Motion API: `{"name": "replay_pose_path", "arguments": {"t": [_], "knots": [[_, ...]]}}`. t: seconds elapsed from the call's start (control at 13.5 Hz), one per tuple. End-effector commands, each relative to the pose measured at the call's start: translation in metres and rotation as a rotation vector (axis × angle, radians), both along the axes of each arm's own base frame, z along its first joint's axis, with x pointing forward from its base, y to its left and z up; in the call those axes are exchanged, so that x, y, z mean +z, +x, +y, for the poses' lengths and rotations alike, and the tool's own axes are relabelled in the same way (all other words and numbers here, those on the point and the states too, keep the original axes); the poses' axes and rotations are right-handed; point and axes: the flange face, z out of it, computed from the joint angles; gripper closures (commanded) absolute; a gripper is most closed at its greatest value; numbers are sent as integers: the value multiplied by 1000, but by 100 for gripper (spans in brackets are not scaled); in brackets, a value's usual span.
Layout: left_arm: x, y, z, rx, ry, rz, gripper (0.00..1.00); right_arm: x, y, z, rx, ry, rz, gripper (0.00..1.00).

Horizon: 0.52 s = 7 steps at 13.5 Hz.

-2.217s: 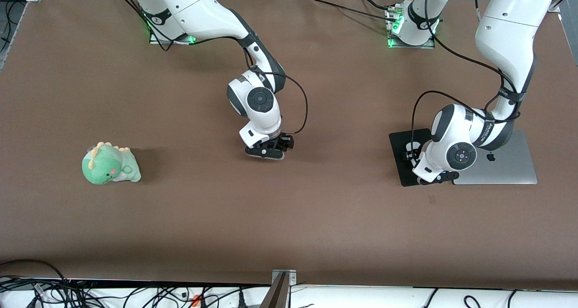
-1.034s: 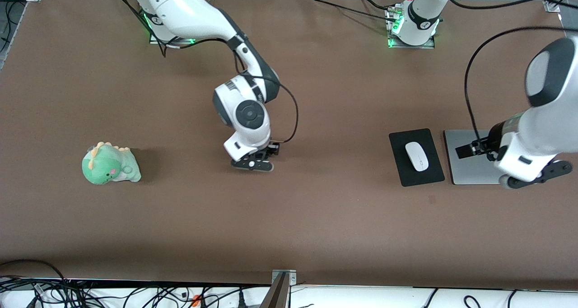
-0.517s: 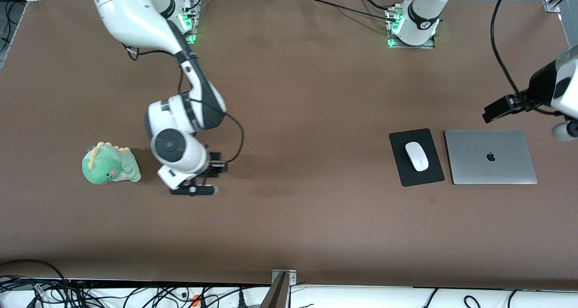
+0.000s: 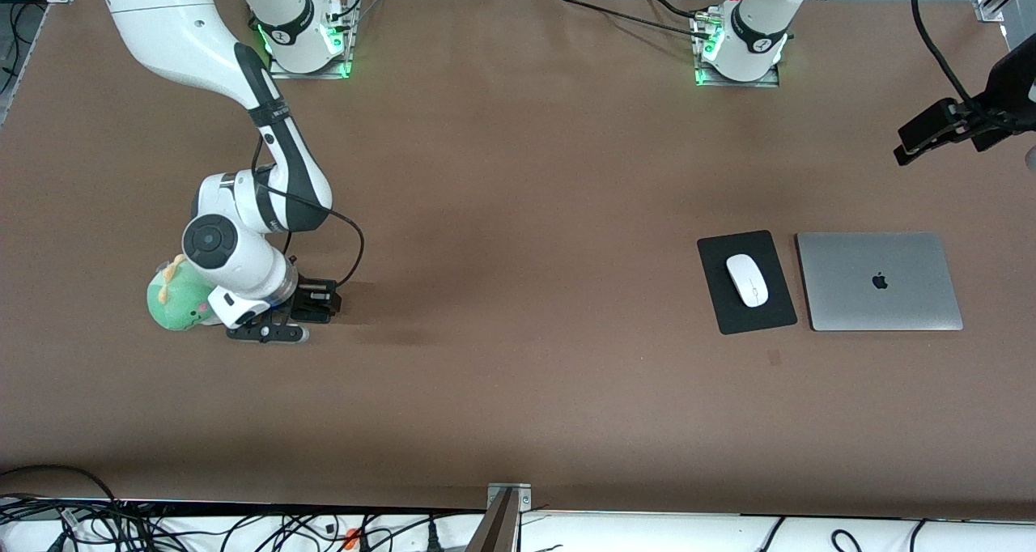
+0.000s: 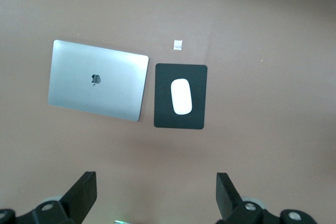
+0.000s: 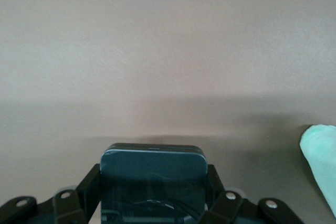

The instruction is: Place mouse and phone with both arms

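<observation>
Moved: since half a second ago the right arm has swung toward its own end of the table, up against the dinosaur; the left arm has pulled farther up and away from the laptop.
Surroundings: green plush dinosaur sits on the brown table, partly hidden by the right arm's wrist; its green edge shows in the right wrist view.
Laptop: grey laptop lies closed just beside the mouse pad, toward the left arm's end.
Mouse: white mouse rests on the mouse pad, touched by neither gripper.
Phone: black phone sits pinched between the fingers of the right gripper, low over the table just beside the dinosaur.
Left gripper: left gripper hangs high with its fingers spread wide and nothing between them; mouse and laptop lie well below it.
</observation>
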Motion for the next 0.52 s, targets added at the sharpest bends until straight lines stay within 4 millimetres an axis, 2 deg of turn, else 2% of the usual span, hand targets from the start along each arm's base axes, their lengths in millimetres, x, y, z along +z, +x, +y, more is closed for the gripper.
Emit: {"name": "replay_pose_path", "arguments": {"t": [0.0, 0.44], "knots": [[-5, -29, 1, -42, -13, -10, 0, -8, -26, -26, 34, 17, -43, 85], [-12, -30, 5, -57, -14, 5, 0, -28, -28, -43, 84, 5, -78, 82]]}}
